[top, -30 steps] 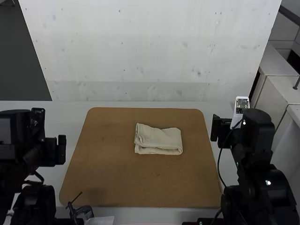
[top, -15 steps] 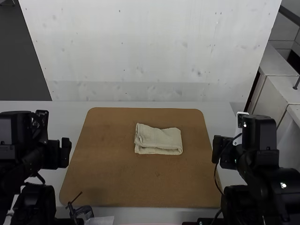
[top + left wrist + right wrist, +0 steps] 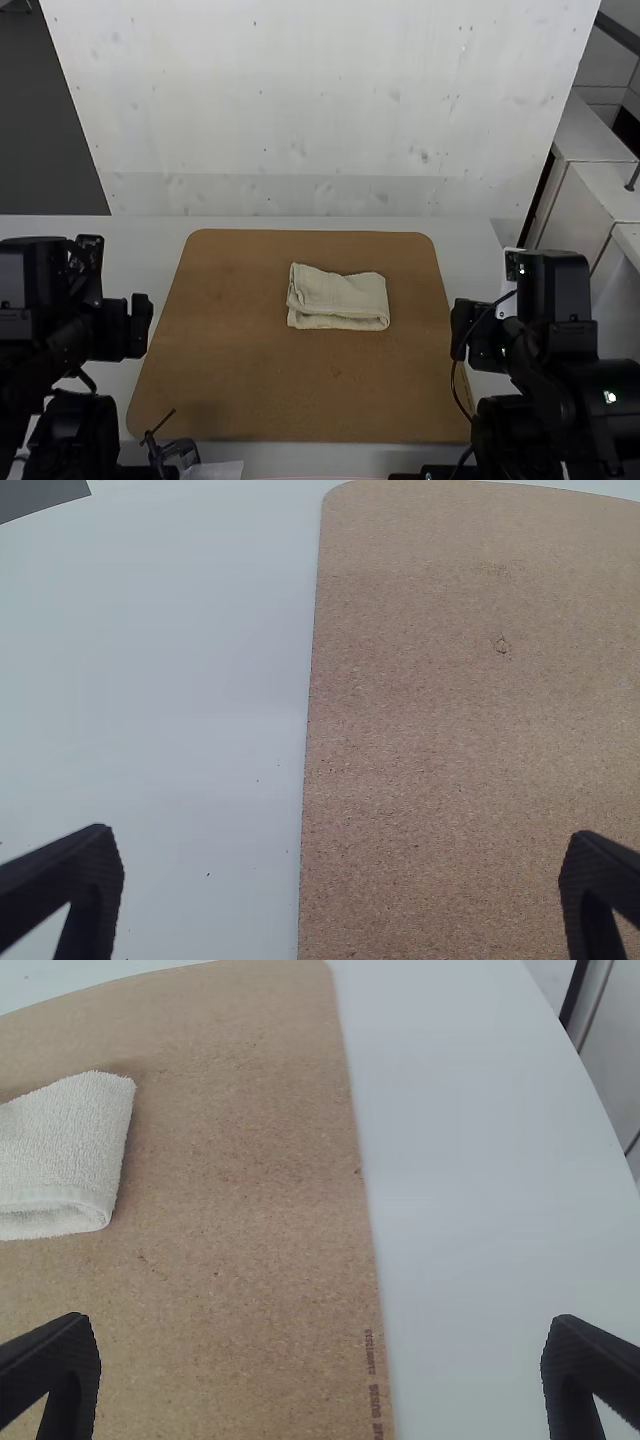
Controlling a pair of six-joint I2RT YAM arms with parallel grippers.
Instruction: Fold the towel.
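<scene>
Towel (image 3: 340,300) lay folded into a compact rectangle on the brown board (image 3: 250,390), in its far half | my left tool (image 3: 341,834) was released, near the board's left edge; my right tool (image 3: 320,1320) likewise, by its right edge | folding judged complete; next move called for leaving it undisturbed.

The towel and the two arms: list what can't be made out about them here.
- Towel, underside: high view, hidden by its own upper layers.
- Towel, number of inner layers: high view, too small to count along the near edge.
- Towel, one end: right wrist view, cut off by the view's edge.
- Left arm and right arm, rear parts: high view, cut off by its edges.
</scene>
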